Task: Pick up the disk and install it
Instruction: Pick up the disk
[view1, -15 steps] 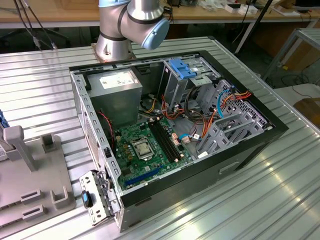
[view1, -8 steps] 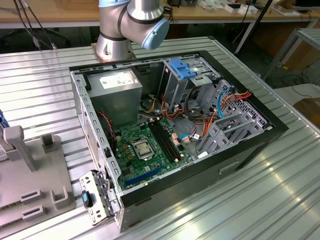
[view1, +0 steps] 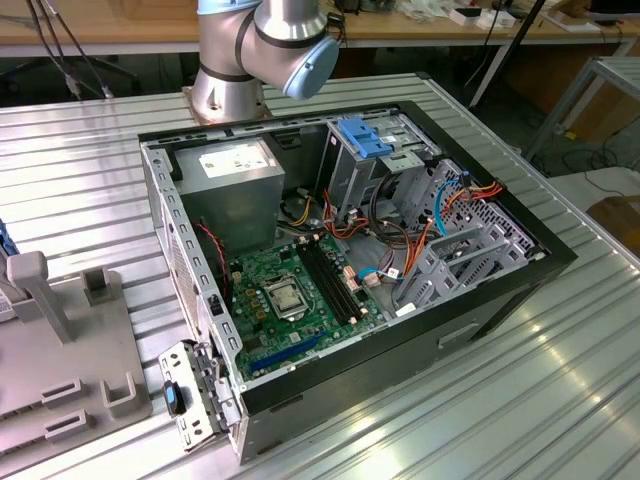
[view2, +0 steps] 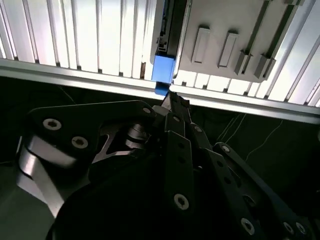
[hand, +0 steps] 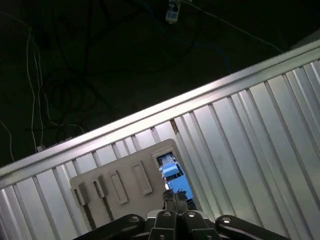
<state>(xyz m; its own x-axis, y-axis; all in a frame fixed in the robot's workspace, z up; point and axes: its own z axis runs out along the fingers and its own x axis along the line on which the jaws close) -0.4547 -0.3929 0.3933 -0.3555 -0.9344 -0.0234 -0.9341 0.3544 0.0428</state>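
Observation:
The disk (view2: 162, 70) stands on edge in a slot of the grey fixture (view2: 220, 30) by the table's rim, its bright blue carrier end toward me. It is also in the first wrist view as the disk (hand: 176, 180) with a strip of grey metal at its far end. My gripper (view2: 174, 100) hangs over the table, fingers drawn close together, tips well above the blue end. In the first wrist view the gripper (hand: 175, 197) hangs above the blue frame. The tips do not clamp it.
In the exterior view an open computer case (view1: 350, 250) lies on the ribbed metal table (view1: 500, 400), with a light-blue ribbed bracket (view1: 368, 135) at its drive cage. The arm's base (view1: 270, 40) stands behind the case. The grey fixture (view1: 60, 340) occupies the exterior view's left.

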